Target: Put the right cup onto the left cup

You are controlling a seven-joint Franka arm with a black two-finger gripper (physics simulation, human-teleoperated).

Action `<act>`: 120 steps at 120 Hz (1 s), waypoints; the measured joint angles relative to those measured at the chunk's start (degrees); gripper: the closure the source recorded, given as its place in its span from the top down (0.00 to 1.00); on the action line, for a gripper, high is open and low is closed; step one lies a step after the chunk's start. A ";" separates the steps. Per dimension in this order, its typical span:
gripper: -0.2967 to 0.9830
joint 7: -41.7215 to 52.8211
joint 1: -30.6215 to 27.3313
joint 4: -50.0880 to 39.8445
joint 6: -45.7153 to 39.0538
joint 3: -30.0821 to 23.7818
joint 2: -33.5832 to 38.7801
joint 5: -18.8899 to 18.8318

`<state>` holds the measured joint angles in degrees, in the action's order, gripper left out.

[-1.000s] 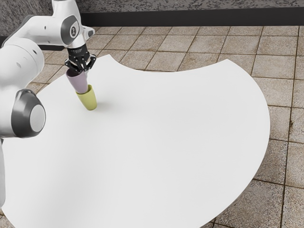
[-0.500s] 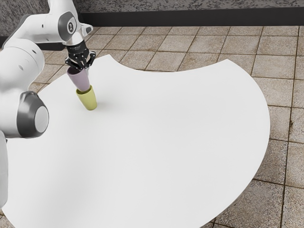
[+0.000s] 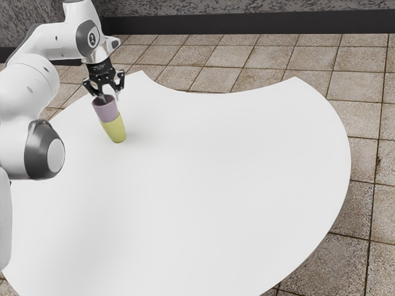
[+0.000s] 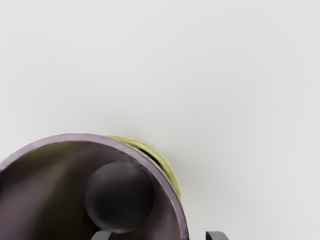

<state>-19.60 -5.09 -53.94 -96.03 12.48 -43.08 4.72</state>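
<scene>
White tabletop (image 3: 203, 179) bears a yellow cup (image 3: 115, 130), purple cup (image 3: 107, 111) inside, gripper (image 3: 111, 97) well open astride its rim, empty.

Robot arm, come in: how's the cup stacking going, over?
Gripper open. Lilac cup set in the mouth of the yellow cup. In the way: lilac cup's wall between the fingers; straight lift seems safest.

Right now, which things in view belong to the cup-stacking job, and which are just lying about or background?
In the job:
purple cup, set into the yellow cup's mouth
yellow cup, underneath
gripper, open at the purple cup's rim

Just surroundings:
white table, though it bears the stack
tiled floor
speckled wall
</scene>
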 joint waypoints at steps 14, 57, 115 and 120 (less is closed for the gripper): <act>0.55 0.12 -0.01 0.15 0.07 0.00 0.06 0.07; 0.72 0.35 0.07 4.03 2.14 -0.04 1.19 -0.15; 0.75 11.98 13.04 -26.79 4.14 -1.17 33.03 -4.08; 0.75 13.34 13.98 -29.26 3.85 -1.16 35.05 -4.62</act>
<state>-6.26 8.90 -83.20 -92.18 11.32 -8.03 0.11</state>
